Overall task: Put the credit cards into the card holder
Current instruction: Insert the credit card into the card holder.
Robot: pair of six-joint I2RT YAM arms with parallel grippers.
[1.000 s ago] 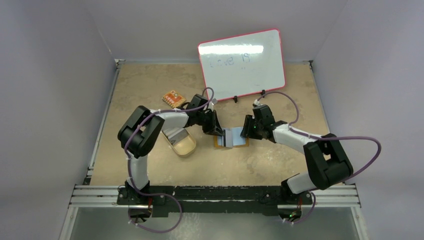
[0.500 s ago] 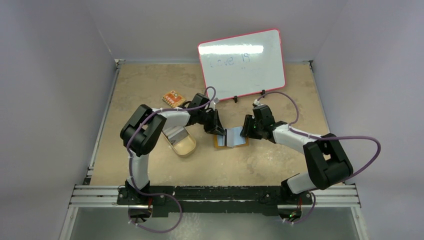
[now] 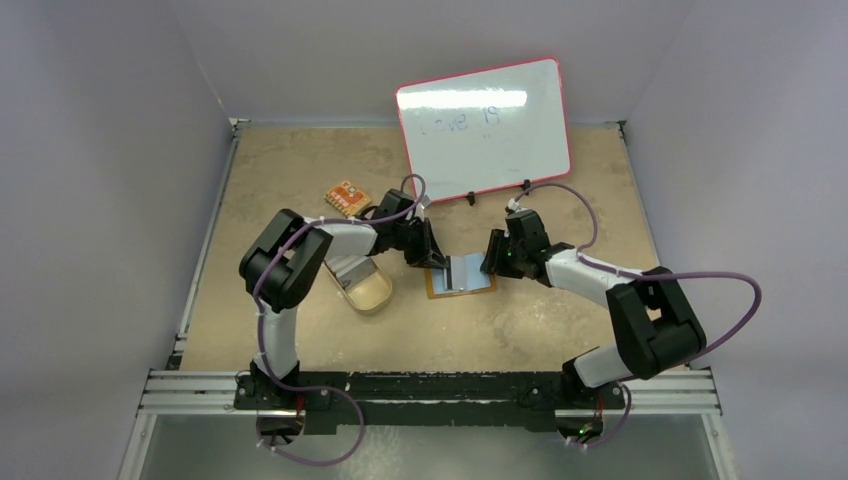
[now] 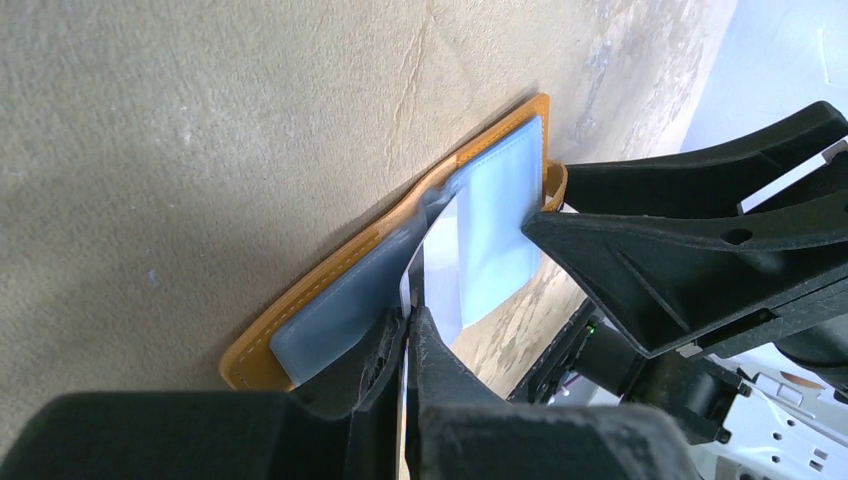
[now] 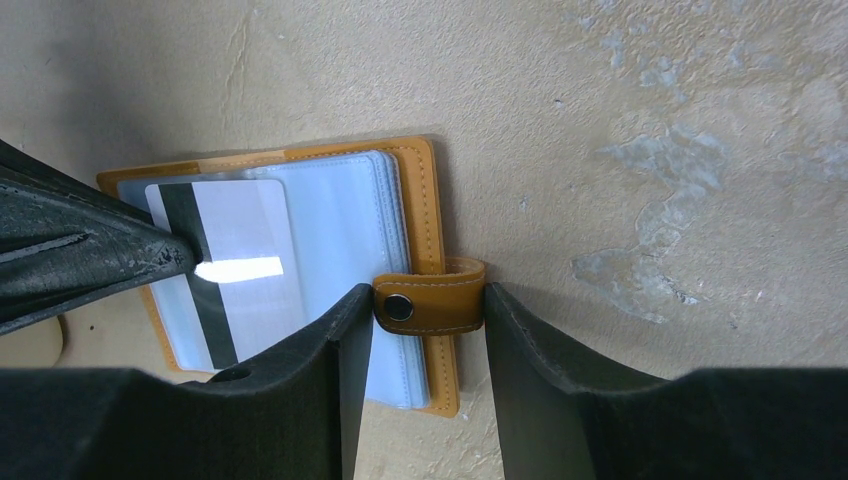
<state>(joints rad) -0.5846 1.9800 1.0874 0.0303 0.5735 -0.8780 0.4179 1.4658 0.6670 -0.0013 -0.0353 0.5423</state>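
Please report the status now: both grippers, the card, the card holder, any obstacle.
Left gripper shut on credit card, over open card holder. Right gripper astride snap tab. No obstacle seen.

Both arms reach in toward the middle, wrists angled down, tips nearly meeting. Left tool point(image 4: 408, 335) is pinched tight on a credit card point(image 5: 235, 262), holding it edge-on. Right tool point(image 5: 428, 310) sits low with its fingers point(image 5: 330, 350) parted, straddling the card holder's snap strap point(image 5: 430, 298).
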